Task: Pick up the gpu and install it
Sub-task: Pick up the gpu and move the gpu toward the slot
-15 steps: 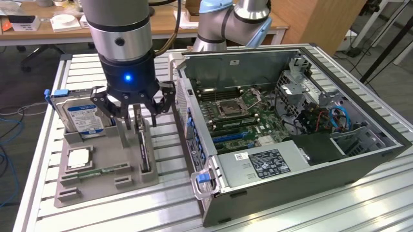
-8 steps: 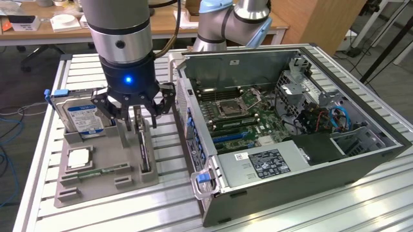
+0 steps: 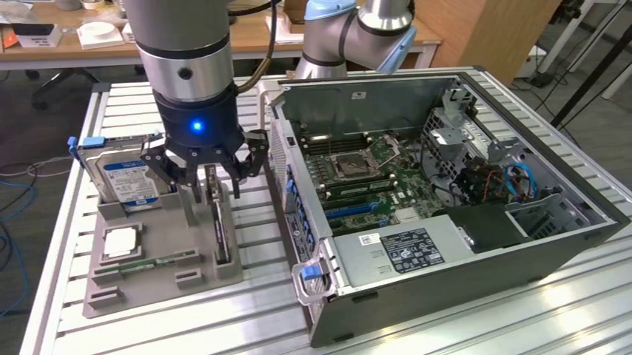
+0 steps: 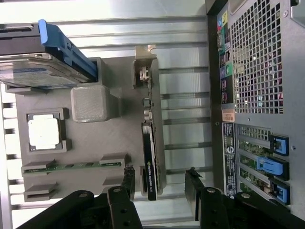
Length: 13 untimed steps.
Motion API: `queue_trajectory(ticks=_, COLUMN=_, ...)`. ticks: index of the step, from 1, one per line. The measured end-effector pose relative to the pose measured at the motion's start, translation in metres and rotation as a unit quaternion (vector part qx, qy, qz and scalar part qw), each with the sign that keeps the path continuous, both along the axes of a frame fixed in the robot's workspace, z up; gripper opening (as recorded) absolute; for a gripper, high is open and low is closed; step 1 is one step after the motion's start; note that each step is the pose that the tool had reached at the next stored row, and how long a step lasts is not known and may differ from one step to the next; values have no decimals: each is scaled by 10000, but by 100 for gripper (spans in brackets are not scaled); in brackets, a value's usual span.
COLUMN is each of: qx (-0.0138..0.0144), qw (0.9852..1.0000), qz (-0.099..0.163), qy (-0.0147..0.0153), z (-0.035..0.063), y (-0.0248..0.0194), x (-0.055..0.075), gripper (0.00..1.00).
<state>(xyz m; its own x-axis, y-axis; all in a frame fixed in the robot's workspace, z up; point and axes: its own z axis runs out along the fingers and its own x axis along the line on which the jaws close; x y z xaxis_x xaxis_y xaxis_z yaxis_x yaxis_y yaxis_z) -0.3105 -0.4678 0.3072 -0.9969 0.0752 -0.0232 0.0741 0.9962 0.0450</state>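
The pincer [image 3: 212, 185] hung over the grey parts tray [image 3: 148, 290] in the exterior view's left half, its black fingers spread wide and holding nothing. In the wrist view the pincer [image 4: 160, 183] had a fingertip on each side of the gpu [image 4: 151, 143], with a clear gap between each and the card. The gpu [image 3: 222, 237] stood on its long edge in a narrow slot along the tray's side nearest the computer case [image 3: 553, 244]. Its long axis ran from the middle of the exterior view down toward the lower edge, roughly parallel to the case's rear panel [image 4: 257, 62]. The silver bracket end pointed to the tray's hard-drive end, and the black cooler end pointed to the opposite end, beside the memory stick [image 3: 158, 260]. The blue-labelled hard drive [image 3: 123, 174] stood upright in its own slot in the upper left of the tray, just beside the pincer. A processor [image 3: 118, 242] lay flat in a square pocket between drive and memory stick. The case lay open on the slatted metal worktop [image 3: 493, 325], with its motherboard [image 3: 365, 177] and power supply [image 3: 405, 248] in sight.
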Motion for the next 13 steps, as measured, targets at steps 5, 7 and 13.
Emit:
queue_trajectory(ticks=5, qx=0, qw=10000, qz=0, qy=0, z=-27, y=0, x=0, gripper=55)
queue_trajectory(ticks=7, qx=0, qw=10000, qz=0, qy=0, z=-38, y=0, x=0, gripper=55)
queue_trajectory(ticks=13, qx=0, qw=10000, qz=0, qy=-1, z=-70, y=0, x=0, gripper=55)
